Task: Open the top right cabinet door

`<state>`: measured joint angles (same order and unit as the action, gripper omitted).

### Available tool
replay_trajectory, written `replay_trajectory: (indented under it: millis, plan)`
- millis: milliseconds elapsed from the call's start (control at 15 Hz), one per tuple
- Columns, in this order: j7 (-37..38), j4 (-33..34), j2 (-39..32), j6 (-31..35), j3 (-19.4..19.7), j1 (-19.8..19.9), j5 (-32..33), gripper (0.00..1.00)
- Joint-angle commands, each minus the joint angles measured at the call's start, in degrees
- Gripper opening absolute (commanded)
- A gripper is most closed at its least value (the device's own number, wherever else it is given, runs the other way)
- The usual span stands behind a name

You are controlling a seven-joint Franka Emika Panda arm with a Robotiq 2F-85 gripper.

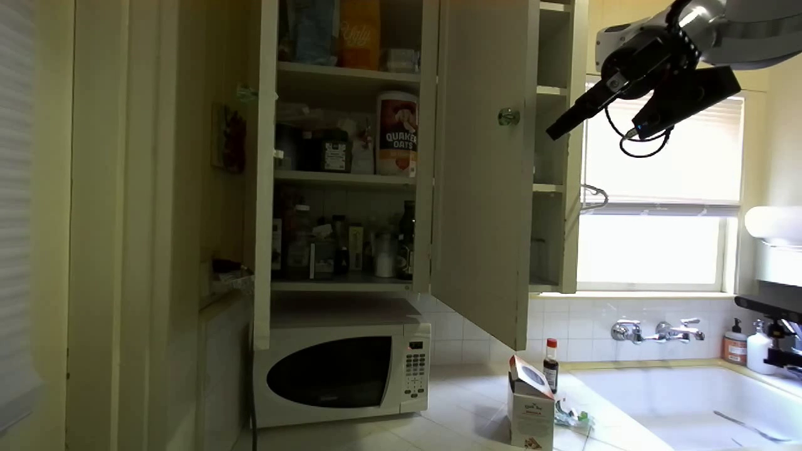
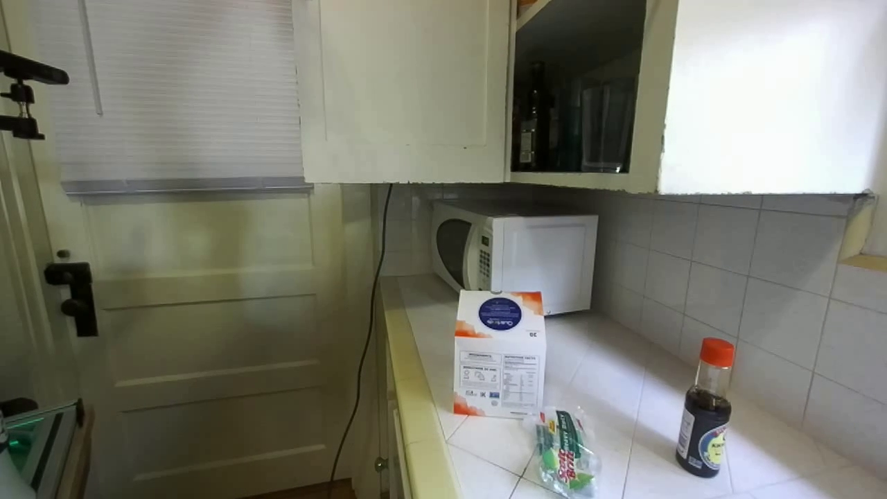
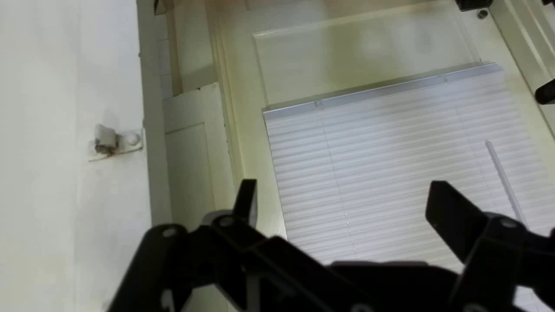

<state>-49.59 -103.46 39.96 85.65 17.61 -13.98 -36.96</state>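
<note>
The top right cabinet door (image 1: 479, 188), cream-white and tall, stands swung open, hinged on its left. Its small glass knob (image 1: 509, 116) is on the face seen there. In an exterior view the door's other face (image 2: 405, 83) shows a recessed panel, with the compartment open beside it. In the wrist view what looks like this door's inner face (image 3: 41, 182), with a small catch (image 3: 106, 138), fills the left. My gripper (image 1: 556, 131) is to the right of the door. In the wrist view the gripper (image 3: 342, 190) is open and empty, fingers apart from the door edge.
The matching left door (image 1: 266, 200) is open edge-on beside filled shelves (image 1: 344, 178). A microwave (image 1: 344, 376), box (image 2: 499, 353), sponge pack (image 2: 565, 454) and sauce bottle (image 2: 703, 423) stand on the counter below. The side panel (image 2: 769, 90) and sink (image 1: 677, 388) are to the right.
</note>
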Motion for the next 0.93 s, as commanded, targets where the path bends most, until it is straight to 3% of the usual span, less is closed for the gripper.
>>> replay_trajectory:
  millis: [0, 467, 667, 867]
  plan:
    - [-0.81, 2.33, 1.54, -1.26, -0.79, 4.00, -0.16, 1.00]
    - [-0.01, 4.50, 2.46, -0.30, 0.43, 7.72, 1.52, 1.00]
    - [-3.58, 2.43, 3.38, 7.14, -0.54, 10.38, 4.04, 1.00]
    - [-5.08, -2.09, 3.57, 16.80, -1.55, 9.97, 1.75, 1.00]
